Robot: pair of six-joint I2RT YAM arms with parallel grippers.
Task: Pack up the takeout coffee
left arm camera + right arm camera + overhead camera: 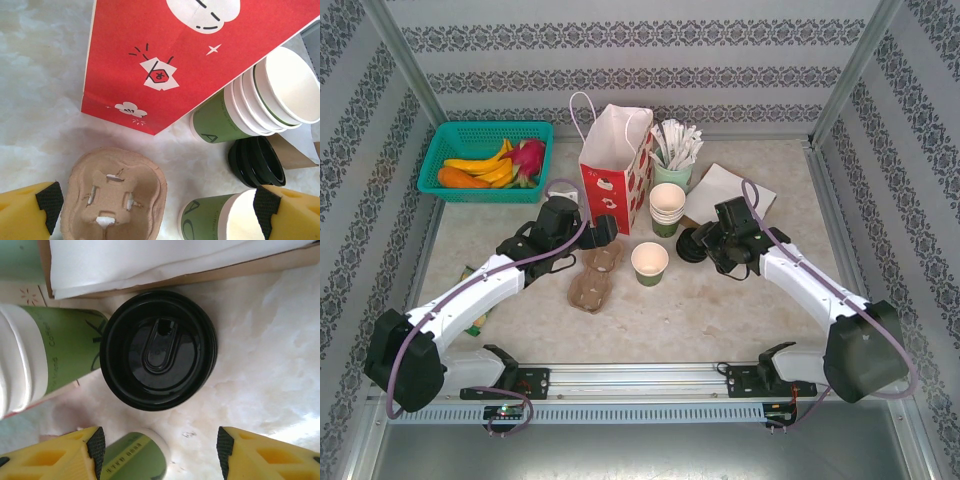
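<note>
standing upright near the middle of the table (pixel 720 310), the green paper cup (pixel 650 263) has its white inside showing. the brown pulp tray (pixel 595 277) lies just beside it at nine o'clock, and the black lid (pixel 159 350) lies flat at two o'clock. the right gripper (pixel 160 450) hovers by the lid, fingers apart, gripping nothing. the left gripper (pixel 157 205) hangs above the tray, fingers spread wide. the red bag (pixel 615 170) stands at eleven o'clock, with a stack of cups (pixel 667 207) beside it.

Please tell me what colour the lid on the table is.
The lid is glossy black; the right wrist view shows it best.
</note>
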